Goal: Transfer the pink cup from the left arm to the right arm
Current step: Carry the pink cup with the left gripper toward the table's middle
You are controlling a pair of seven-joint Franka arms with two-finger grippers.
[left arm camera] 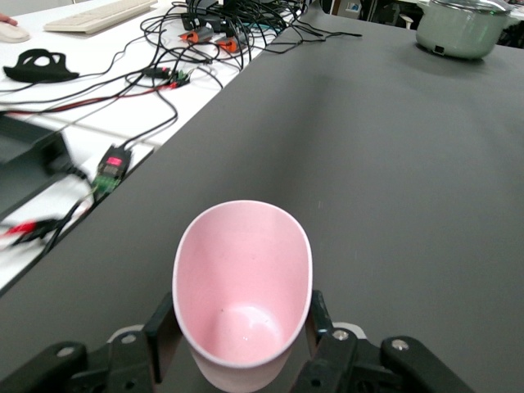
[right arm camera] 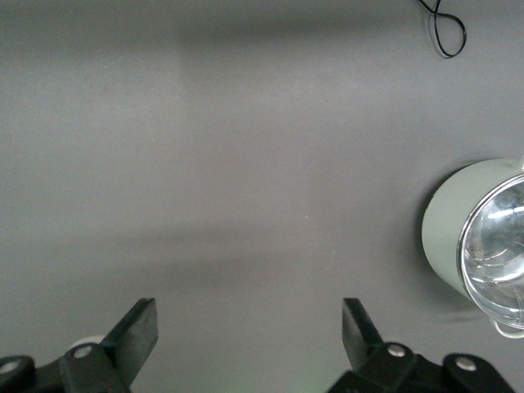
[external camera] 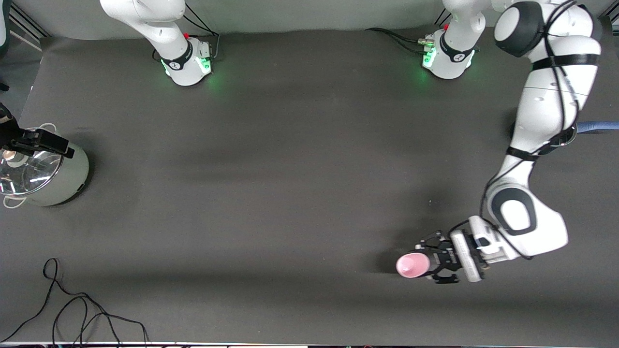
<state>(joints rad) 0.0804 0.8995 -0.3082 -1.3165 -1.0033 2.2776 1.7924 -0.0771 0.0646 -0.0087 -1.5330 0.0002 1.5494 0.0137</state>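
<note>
The pink cup [external camera: 412,265] is a small pale pink tumbler near the front camera's edge of the table, toward the left arm's end. My left gripper [external camera: 427,263] is shut on it, one finger on each side of its wall. In the left wrist view the cup [left arm camera: 243,278] sits between the black fingers [left arm camera: 160,332] with its open mouth in sight, and the gripper [left arm camera: 241,337] is well above the dark mat. My right gripper [external camera: 46,143] hangs over the pot at the right arm's end, far from the cup. In the right wrist view it [right arm camera: 250,327] is open and empty.
A pale green pot with a glass lid [external camera: 53,179] stands at the right arm's end; it also shows in the left wrist view [left arm camera: 463,29] and the right wrist view [right arm camera: 475,237]. A black cable [external camera: 72,309] lies on the mat near the front camera's edge.
</note>
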